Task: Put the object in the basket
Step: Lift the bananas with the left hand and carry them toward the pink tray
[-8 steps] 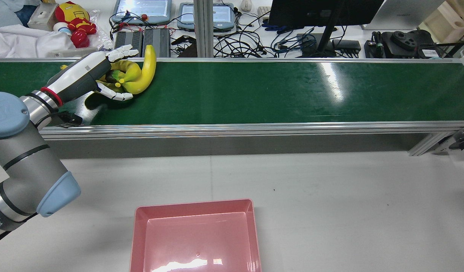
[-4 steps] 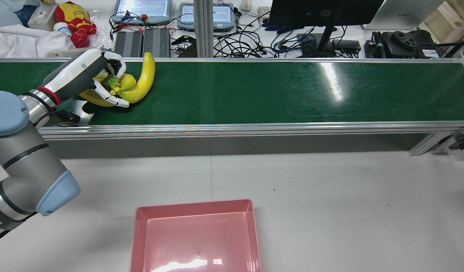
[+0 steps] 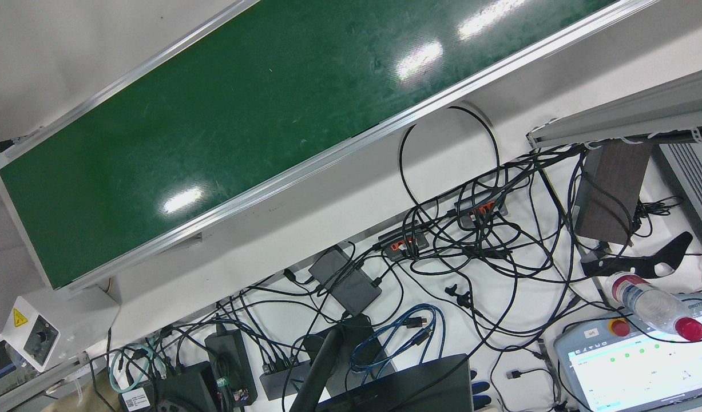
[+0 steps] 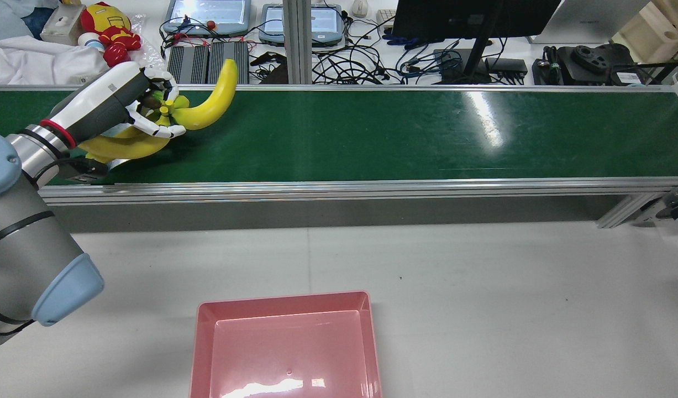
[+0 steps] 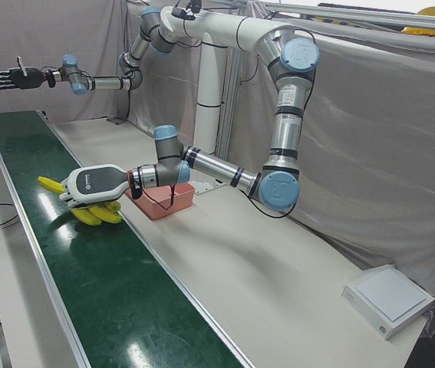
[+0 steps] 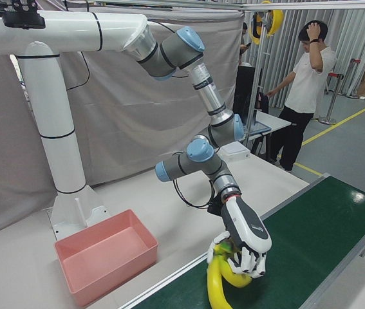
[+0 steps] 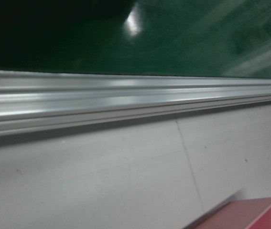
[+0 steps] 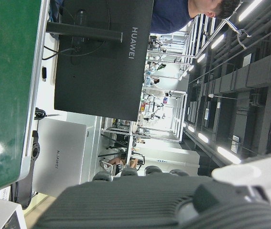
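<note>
A bunch of yellow bananas (image 4: 209, 108) is in my left hand (image 4: 109, 105), which is shut on its stem end at the left end of the green conveyor belt (image 4: 372, 138). One banana points up past the far rail and another (image 4: 123, 148) hangs low under the hand. The bunch (image 6: 217, 286) and hand (image 6: 248, 237) also show in the right-front view. The pink basket (image 4: 283, 301) stands empty on the grey table in front of the belt. My right hand (image 5: 6, 78) is open, raised high over the far end of the belt.
An aluminium rail (image 4: 344, 188) edges the belt on the table side. Behind the belt lie cables, tablets and a monitor (image 4: 471, 16). A person (image 6: 304, 84) stands beyond the station. A white box (image 5: 390, 299) sits at the table's far end.
My left hand went from open around the bunch to shut on it. The bunch has tilted and risen, its long banana now pointing up over the far rail, and shifted slightly left.
</note>
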Motion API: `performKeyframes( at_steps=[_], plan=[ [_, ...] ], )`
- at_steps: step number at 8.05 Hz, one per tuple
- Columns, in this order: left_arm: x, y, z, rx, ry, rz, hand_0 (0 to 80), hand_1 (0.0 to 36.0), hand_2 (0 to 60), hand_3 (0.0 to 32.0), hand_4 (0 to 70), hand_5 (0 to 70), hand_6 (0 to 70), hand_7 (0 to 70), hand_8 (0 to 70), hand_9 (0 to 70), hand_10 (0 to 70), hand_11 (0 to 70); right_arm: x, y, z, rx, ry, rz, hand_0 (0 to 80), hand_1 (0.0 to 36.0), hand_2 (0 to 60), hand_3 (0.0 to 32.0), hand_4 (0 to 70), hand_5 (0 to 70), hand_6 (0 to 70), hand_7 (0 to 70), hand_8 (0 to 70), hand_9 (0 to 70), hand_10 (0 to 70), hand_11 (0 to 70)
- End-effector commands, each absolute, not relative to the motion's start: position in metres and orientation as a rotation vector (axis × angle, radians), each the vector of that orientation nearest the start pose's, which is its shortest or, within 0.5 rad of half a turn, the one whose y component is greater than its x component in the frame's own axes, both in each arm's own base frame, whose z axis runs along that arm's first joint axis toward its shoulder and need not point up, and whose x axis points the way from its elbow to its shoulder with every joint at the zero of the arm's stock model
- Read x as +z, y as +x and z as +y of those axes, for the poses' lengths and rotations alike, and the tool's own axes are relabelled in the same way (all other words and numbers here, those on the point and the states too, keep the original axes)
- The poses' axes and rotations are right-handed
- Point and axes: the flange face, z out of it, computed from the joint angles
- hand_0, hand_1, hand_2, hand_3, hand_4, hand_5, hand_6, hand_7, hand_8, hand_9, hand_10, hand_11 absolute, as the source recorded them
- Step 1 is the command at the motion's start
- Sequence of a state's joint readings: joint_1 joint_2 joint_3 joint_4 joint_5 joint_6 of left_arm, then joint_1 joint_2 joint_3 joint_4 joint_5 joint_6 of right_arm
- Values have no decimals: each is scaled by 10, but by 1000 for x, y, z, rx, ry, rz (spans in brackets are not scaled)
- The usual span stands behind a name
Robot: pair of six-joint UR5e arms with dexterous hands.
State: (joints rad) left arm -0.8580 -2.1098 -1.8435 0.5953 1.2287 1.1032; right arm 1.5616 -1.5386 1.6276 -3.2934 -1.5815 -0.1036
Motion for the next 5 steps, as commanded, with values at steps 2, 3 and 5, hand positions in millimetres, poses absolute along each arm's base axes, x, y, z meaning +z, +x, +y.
performKeyframes(
  at_steps=[2, 3, 5],
  plan=[
    [243, 204, -490, -1170, 642, 2001, 509, 331, 600, 0, 436, 700, 700, 700, 700, 700, 564, 700, 658, 128, -499, -2354, -93, 2212, 0, 0, 0, 0, 0, 0, 0, 0, 0, 0, 0, 0],
    [240, 196, -471, -1148, 624, 2021, 499, 304, 600, 0, 443, 700, 700, 700, 700, 700, 567, 700, 659, 128, -499, -2355, -93, 2211, 0, 0, 0, 0, 0, 0, 0, 0, 0, 0, 0, 0],
    [242, 203, -437, -1072, 531, 2019, 503, 273, 600, 0, 443, 700, 700, 700, 700, 700, 547, 700, 659, 128, -499, -2355, -93, 2211, 0, 0, 0, 0, 0, 0, 0, 0, 0, 0, 0, 0]
  ],
)
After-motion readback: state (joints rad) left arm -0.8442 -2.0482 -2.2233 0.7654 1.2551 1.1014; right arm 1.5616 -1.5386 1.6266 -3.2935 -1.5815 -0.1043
